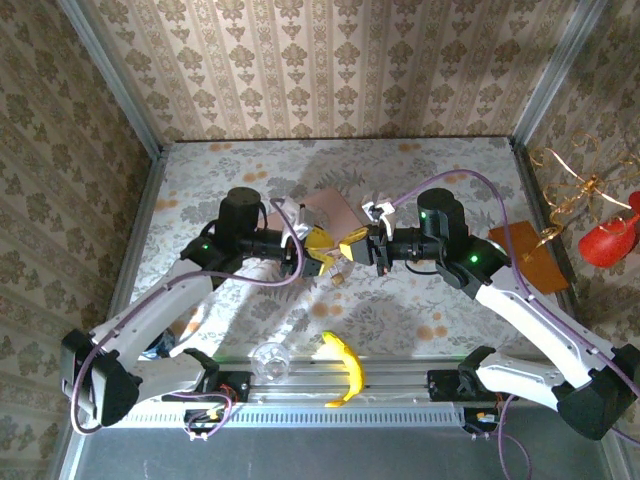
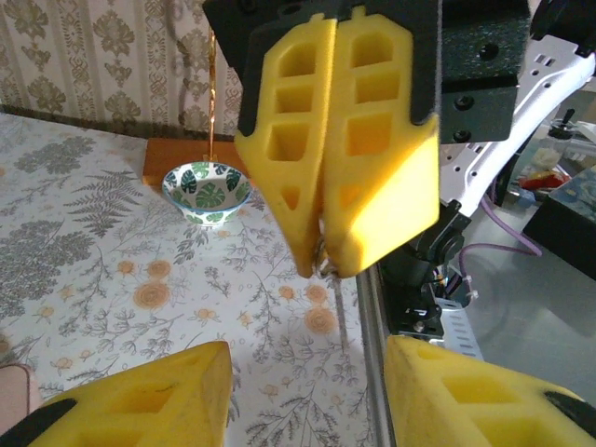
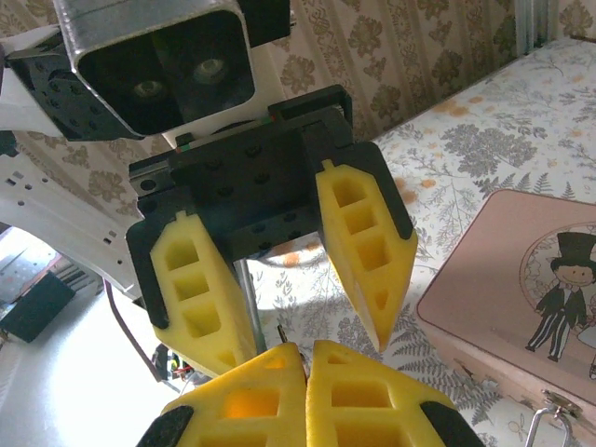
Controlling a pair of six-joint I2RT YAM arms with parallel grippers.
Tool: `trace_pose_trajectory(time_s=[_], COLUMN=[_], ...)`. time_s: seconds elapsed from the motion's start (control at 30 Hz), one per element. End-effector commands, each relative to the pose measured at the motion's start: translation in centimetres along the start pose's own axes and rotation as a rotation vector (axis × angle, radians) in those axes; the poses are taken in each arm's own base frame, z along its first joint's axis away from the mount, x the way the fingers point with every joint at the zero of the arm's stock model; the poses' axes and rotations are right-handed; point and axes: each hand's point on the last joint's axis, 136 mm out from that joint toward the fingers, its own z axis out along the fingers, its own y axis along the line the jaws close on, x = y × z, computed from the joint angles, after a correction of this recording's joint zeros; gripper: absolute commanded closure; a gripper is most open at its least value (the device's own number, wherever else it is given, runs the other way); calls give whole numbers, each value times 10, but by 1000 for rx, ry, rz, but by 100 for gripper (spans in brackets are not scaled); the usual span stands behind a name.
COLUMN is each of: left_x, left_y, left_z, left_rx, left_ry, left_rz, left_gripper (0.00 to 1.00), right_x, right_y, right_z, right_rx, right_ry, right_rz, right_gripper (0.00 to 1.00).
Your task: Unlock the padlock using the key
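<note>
Right gripper (image 3: 304, 350) pinched tight on tiny key (image 2: 322, 269), left gripper (image 2: 307, 372) facing it, jaws apart, empty

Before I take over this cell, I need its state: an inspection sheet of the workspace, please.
Surface: floral cloth, flat.
Job's things: small brass item on the cloth, likely the padlock; dark sliver, likely the key.
Clutter: pink tin, banana, glass, leaf-print bowl, orange board.
Grippers: left gripper jaws open, empty; right gripper jaws shut on the sliver.
Cables: purple cables along both arms.
Surroundings: wallpapered walls; red and gold ornaments at right.
</note>
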Motion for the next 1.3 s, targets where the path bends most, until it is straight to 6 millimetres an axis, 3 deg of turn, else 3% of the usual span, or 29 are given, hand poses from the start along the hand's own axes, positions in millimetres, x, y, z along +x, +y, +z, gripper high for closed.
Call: trace_pose_trajectory(time_s=[0.0,0.5,0.93,1.17,1.23,1.27], left_x=[-16,-24,-24,-24,-23,-23], left_y=[0,-1,2,2,2,2], left_z=[0,0,1,1,1,1], left_rx=[-10,3,-8,-14,-23,-26], left_ry=[-22,-41,-38,-33,-30,-29], left_rz=[46,66,68,76,89,98], left_gripper=[53,58,68,86,100,100], right_x=[1,4,4,4,4,4], right_y=[2,0,0,-1,-1,-1], right_z=[2,3,4,5,5,5], right_rx=[-14,-10,-16,-14,-12,-10], right_ry=[-1,8,11,8,8,9], right_rz=[7,11,16,17,17,18], right_gripper=[100,100,100,100,100,100])
